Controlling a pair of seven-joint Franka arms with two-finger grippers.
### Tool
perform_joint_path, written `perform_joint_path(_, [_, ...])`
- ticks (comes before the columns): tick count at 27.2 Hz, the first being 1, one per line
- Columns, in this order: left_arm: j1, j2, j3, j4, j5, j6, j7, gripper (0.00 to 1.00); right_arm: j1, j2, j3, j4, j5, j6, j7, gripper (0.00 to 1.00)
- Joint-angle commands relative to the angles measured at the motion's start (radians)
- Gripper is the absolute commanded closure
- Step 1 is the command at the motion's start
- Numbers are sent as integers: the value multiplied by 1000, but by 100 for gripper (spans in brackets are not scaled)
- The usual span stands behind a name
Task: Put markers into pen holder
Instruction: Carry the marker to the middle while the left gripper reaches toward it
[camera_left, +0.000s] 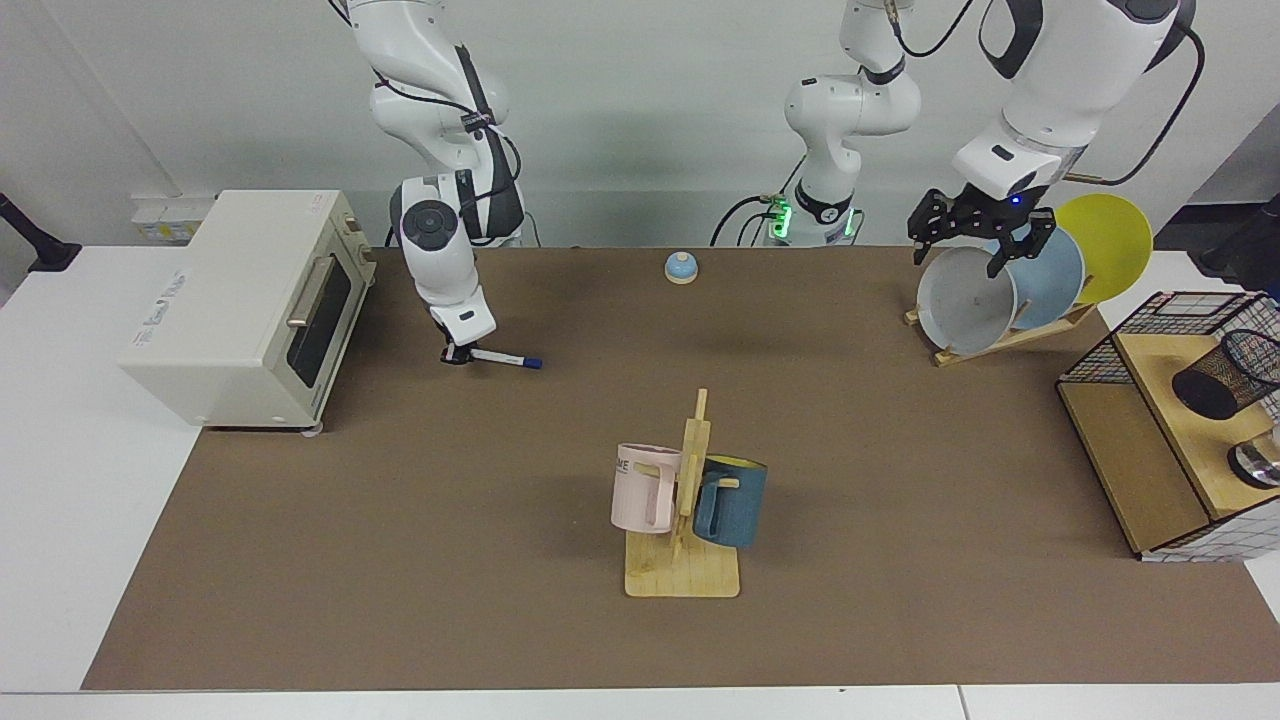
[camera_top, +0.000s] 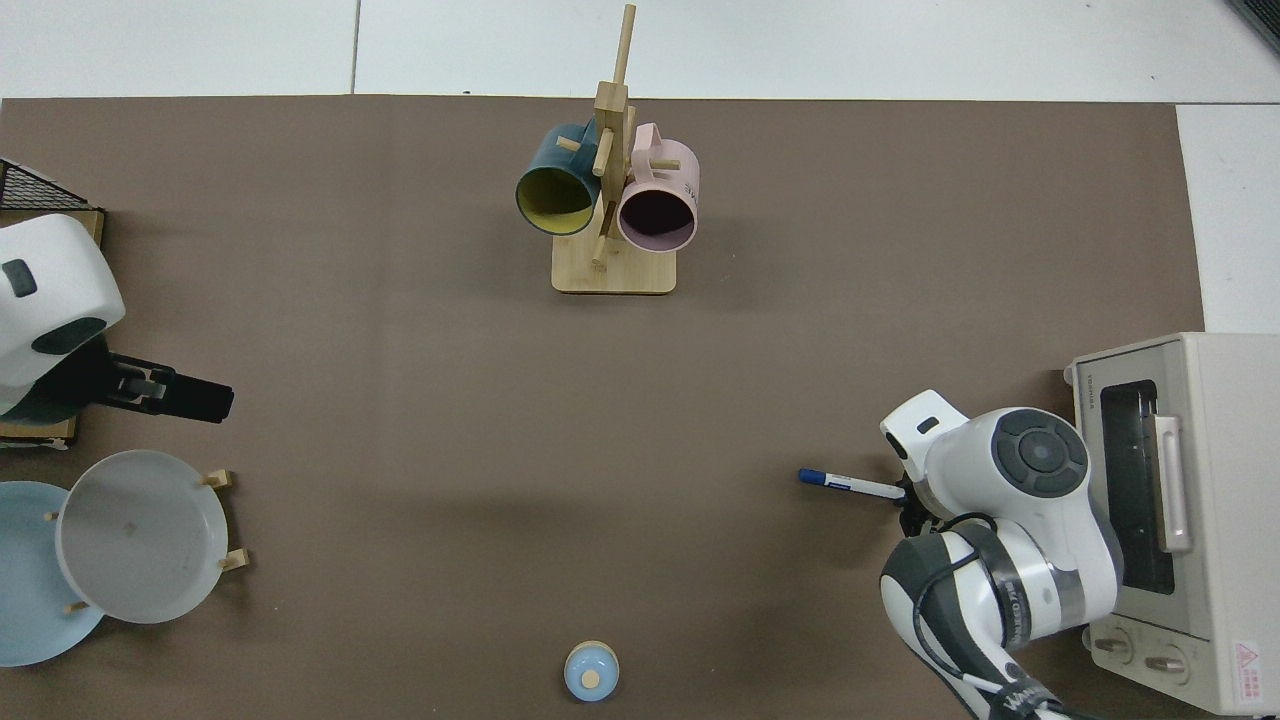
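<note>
The marker (camera_left: 505, 358), white-barrelled with a blue cap, is at the back left of the brown mat in the facing view. My right gripper (camera_left: 457, 354) is shut on its white end. The capped end points toward the table's middle and slightly toward the front. From above, the marker (camera_top: 850, 484) sticks out from under the right arm's wrist, which hides the gripper. The pen holder (camera_left: 1225, 375), a black mesh cup, lies tilted on the wooden shelf at the far right. My left gripper (camera_left: 978, 245) waits open above the plate rack, far from both.
A toaster oven (camera_left: 240, 305) stands just beside the right arm. A wooden mug rack (camera_left: 685, 510) with a pink and a blue mug occupies the mat's middle front. Plates (camera_left: 1000, 295) lean in a rack at the back right. A small bell (camera_left: 681, 267) sits at the back.
</note>
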Motion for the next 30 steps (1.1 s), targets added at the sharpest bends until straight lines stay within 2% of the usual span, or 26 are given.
perform_joint_path(1, [4, -22, 3, -32, -9, 23, 43, 0, -4, -17, 3, -10, -18, 19, -25, 100])
perform_joint_path(9, [6, -22, 3, -33, -9, 32, 195, 0, 46, -26, 3, 94, 5, -22, 11, 100])
perform_joint_path(16, [-6, -19, 2, -33, -9, 84, 399, 0, 82, 6, 3, 202, 8, -77, 44, 100])
perform_joint_path(21, [-10, -13, -9, -33, -14, 120, 534, 0, 141, 23, 3, 292, 77, -166, 65, 100])
perform_joint_path(27, [-17, -13, -12, -33, -23, 133, 769, 0, 181, 11, 3, 320, 178, -173, 68, 100])
perform_joint_path(30, [-17, -13, -12, -35, -47, 136, 856, 0, 207, 6, 5, 344, 192, -179, 68, 100])
